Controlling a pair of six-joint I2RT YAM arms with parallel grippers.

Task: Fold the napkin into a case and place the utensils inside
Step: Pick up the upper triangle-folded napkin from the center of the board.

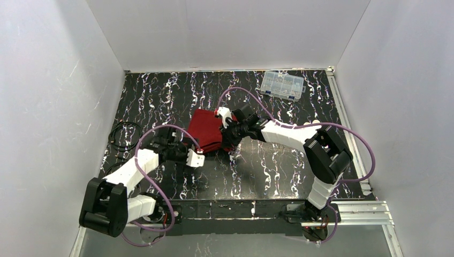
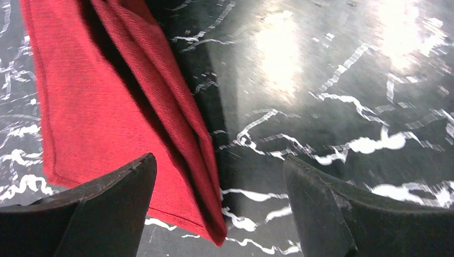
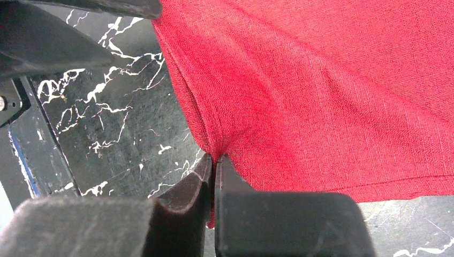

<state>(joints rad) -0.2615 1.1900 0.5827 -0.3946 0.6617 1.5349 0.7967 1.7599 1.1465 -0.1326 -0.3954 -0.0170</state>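
Observation:
The deep red napkin (image 1: 205,128) lies folded in layers at the middle of the black marbled table (image 1: 267,171). My right gripper (image 1: 227,130) sits at its right edge. In the right wrist view this gripper (image 3: 214,159) is shut, pinching a puckered fold of the napkin (image 3: 321,96). My left gripper (image 1: 188,152) hovers at the cloth's near left corner. Its jaws (image 2: 218,159) stand wide open, with a pointed layered corner of the napkin (image 2: 107,107) hanging between the fingers (image 2: 123,187) and touching neither. The utensils are out of view.
A clear plastic compartment box (image 1: 282,84) rests at the back right of the table. A coil of black cable (image 1: 123,136) lies at the left edge. Purple cables loop over both arms. White walls close in the table on three sides.

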